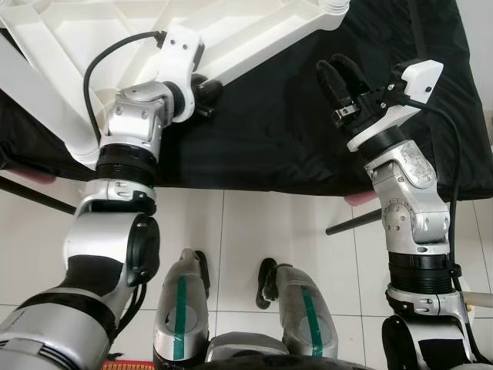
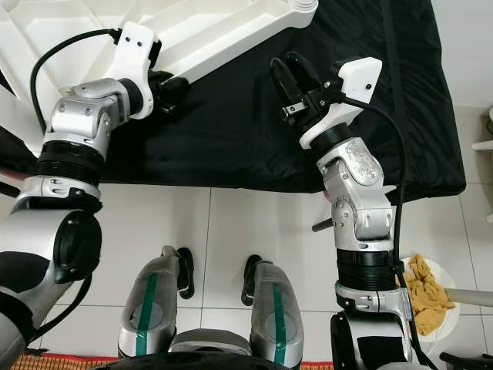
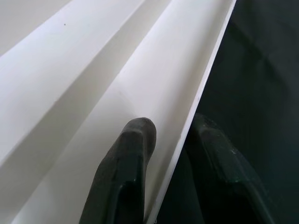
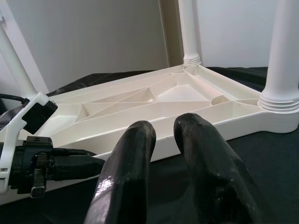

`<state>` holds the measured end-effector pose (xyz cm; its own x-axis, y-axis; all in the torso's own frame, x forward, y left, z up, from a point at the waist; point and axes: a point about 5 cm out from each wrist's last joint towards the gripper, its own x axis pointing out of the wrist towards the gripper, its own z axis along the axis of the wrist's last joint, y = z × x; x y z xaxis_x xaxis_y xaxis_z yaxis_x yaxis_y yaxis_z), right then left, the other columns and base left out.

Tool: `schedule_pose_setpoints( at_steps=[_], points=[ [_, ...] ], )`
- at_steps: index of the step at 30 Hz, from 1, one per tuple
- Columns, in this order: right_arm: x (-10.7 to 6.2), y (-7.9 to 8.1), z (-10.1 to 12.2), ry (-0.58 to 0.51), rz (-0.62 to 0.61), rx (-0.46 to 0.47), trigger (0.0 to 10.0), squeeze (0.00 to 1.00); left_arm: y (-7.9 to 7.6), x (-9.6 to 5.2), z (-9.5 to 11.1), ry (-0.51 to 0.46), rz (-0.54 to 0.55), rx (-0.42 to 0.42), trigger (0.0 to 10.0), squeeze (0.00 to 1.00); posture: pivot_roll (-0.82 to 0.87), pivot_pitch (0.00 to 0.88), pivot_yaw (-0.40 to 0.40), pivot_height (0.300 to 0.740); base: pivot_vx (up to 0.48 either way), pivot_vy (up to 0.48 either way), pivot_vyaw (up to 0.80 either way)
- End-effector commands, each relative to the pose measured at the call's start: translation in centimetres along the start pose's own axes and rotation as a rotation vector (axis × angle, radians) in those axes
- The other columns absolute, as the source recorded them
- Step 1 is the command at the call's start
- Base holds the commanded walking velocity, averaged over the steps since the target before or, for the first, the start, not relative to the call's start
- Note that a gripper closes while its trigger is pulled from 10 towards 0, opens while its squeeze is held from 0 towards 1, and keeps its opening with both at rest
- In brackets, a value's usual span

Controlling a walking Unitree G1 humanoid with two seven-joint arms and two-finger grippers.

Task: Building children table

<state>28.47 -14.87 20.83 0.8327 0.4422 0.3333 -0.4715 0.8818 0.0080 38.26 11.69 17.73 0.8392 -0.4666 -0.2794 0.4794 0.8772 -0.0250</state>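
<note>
A white plastic children's table [image 1: 254, 38] lies upside down on a black cloth [image 1: 277, 131], its ribbed underside up. Two round legs [image 4: 285, 56] stand screwed into its far corners in the right wrist view. My left gripper [image 1: 209, 92] is open astride the table's thin rim [image 3: 201, 93], one finger [image 3: 135, 140] on the white inner side and the other on the dark outer side. My right gripper [image 1: 337, 71] hovers above the cloth to the right of the table, fingers apart and holding nothing. It points at the table's edge [image 4: 187, 140].
The cloth-covered surface ends just in front of my legs, with white floor tiles [image 1: 277, 231] below. A dark rod [image 1: 354, 222] sticks out under the cloth on the right. A white dish of yellow scraps [image 2: 425, 291] sits on the floor at the right.
</note>
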Motion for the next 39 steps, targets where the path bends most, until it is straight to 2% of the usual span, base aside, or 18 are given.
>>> schedule_pose_setpoints(
  at_steps=[1, 5, 7, 9, 11, 16, 18, 25, 32, 33, 37, 38, 39],
  points=[
    [0.1, -0.1, 0.1, -0.001, -0.005, -0.007, 10.0, 0.0, 2.8, -1.0, -0.2, -0.022, 0.642, -0.052, 10.0, 0.0, 0.01, 0.137, 0.012, 0.74, 0.0, 0.0, 0.0],
    [0.2, 0.0, 0.1, -0.003, -0.005, -0.007, 10.0, 0.0, 3.4, -1.2, 0.0, -0.039, 0.695, -0.044, 10.0, 0.0, 0.01, 0.137, 0.011, 0.74, 0.0, 0.0, 0.0],
    [0.2, 0.0, 0.2, -0.004, -0.006, -0.006, 10.0, 0.0, 4.3, -1.5, 0.3, -0.06, 0.729, -0.013, 10.0, 0.0, 0.01, 0.137, 0.012, 0.74, 0.0, 0.0, 0.0],
    [0.2, 0.0, 0.2, -0.004, -0.006, -0.006, 10.0, 0.0, 4.3, -1.5, 0.3, -0.06, 0.729, -0.013, 10.0, 0.0, 0.01, 0.137, 0.012, 0.74, 0.0, 0.0, 0.0],
    [0.2, -0.1, 0.2, -0.005, -0.008, -0.009, 10.0, 0.0, 4.9, -1.7, 0.6, -0.066, 0.746, 0.044, 10.0, 0.0, 0.01, 0.138, 0.014, 0.74, 0.0, 0.0, 0.0],
    [0.1, -0.1, 0.2, -0.005, -0.009, -0.011, 10.0, 0.0, 5.0, -1.7, 0.6, -0.064, 0.741, 0.062, 10.0, 0.0, 0.01, 0.138, 0.016, 0.74, 0.0, 0.0, 0.0],
    [0.1, -0.3, 0.3, -0.005, -0.013, -0.017, 10.0, 0.0, 4.9, -1.6, 0.3, -0.042, 0.735, 0.137, 10.0, 0.0, 0.0, 0.14, 0.017, 0.74, 0.0, 0.0, 0.0],
    [0.0, -0.4, 0.3, -0.006, -0.017, -0.018, 10.0, 0.0, 5.4, -1.9, -0.2, -0.02, 0.786, 0.16, 10.0, 0.0, 0.01, 0.142, 0.017, 0.74, 0.0, 0.0, 0.0],
    [0.1, -0.4, 0.4, -0.006, -0.016, -0.018, 10.0, 0.0, 5.2, -1.6, -0.1, -0.038, 0.751, 0.13, 10.0, 0.0, 0.01, 0.142, 0.015, 0.74, 0.0, 0.0, 0.0],
    [0.1, -0.4, 0.4, -0.005, -0.015, -0.019, 10.0, 0.0, 4.9, -1.4, 0.0, -0.043, 0.724, 0.132, 10.0, 1.0, 0.01, 0.141, 0.014, 0.74, 0.0, 0.0, 0.0],
    [0.1, -0.4, 0.4, -0.003, -0.015, -0.023, 10.0, 0.0, 3.9, -0.7, 0.3, -0.046, 0.647, 0.148, 10.0, 1.0, 0.01, 0.14, 0.016, 0.74, 0.0, 0.0, 0.0],
    [0.1, -0.4, 0.4, -0.003, -0.015, -0.023, 10.0, 0.0, 3.5, -0.5, 0.6, -0.066, 0.607, 0.141, 10.0, 0.0, 0.01, 0.139, 0.017, 0.74, 0.0, 0.0, 0.0],
    [0.1, -0.4, 0.4, -0.003, -0.015, -0.023, 10.0, 0.0, 3.5, -0.5, 0.6, -0.066, 0.607, 0.141, 10.0, 0.0, 0.01, 0.139, 0.017, 0.74, 0.0, 0.0, 0.0]
  ],
)
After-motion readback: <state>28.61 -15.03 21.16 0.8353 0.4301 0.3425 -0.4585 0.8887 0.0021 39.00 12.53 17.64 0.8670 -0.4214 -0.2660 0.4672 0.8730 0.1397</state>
